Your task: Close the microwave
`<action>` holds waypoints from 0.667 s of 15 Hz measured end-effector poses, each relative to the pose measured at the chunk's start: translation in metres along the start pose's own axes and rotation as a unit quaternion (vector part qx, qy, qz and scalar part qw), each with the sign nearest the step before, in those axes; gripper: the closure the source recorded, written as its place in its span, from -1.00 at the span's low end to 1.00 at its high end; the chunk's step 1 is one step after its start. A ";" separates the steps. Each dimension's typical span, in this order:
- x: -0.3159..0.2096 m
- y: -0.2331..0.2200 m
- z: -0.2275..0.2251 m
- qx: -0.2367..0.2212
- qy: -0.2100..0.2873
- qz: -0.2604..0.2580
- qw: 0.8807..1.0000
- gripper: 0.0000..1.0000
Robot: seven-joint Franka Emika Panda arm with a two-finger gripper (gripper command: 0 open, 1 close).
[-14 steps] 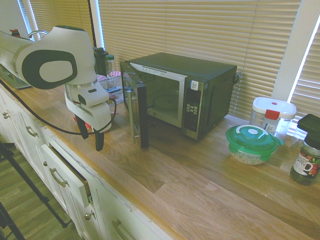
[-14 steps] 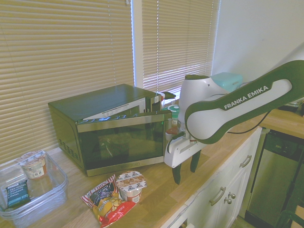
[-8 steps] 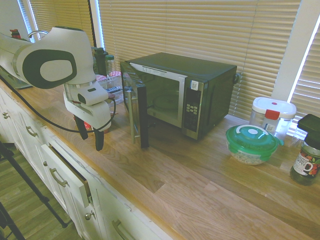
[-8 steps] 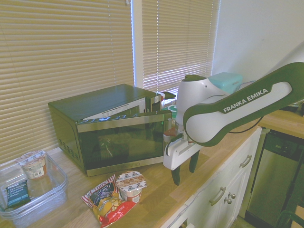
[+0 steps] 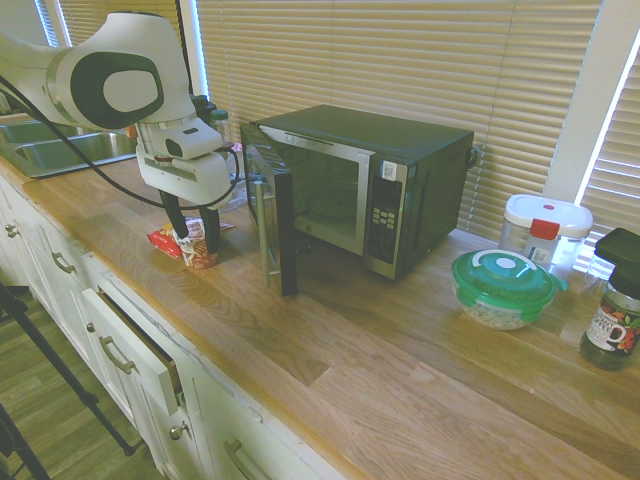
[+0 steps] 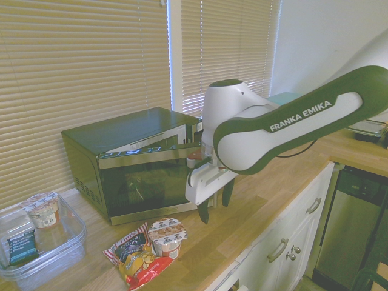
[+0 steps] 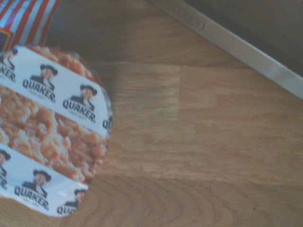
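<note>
Moving toward snack packet (image 6: 138,257) since earlier frame; tool (image 6: 215,212) parted, nothing held; microwave door (image 6: 159,185) unchanged, ajar.

a kitchen, with sink (image 5: 80,152) and microwave (image 5: 375,180)

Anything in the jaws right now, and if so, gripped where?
Nothing held. The gripper hangs with its jaws apart over the counter, in front of the microwave's open door.
</note>
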State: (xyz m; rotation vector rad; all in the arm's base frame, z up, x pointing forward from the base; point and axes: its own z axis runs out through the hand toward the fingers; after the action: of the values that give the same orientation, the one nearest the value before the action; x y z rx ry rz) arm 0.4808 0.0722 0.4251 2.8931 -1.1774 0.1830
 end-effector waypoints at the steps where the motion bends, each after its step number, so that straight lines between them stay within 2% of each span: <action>1: 0.003 -0.008 -0.003 -0.001 0.001 0.000 1.000 -1.00; 10: 0.050 -0.051 -0.026 -0.002 0.009 0.026 1.000 -1.00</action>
State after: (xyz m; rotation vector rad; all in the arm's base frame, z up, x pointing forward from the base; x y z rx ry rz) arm 0.5493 0.0752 0.4579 2.8534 -1.2490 0.2066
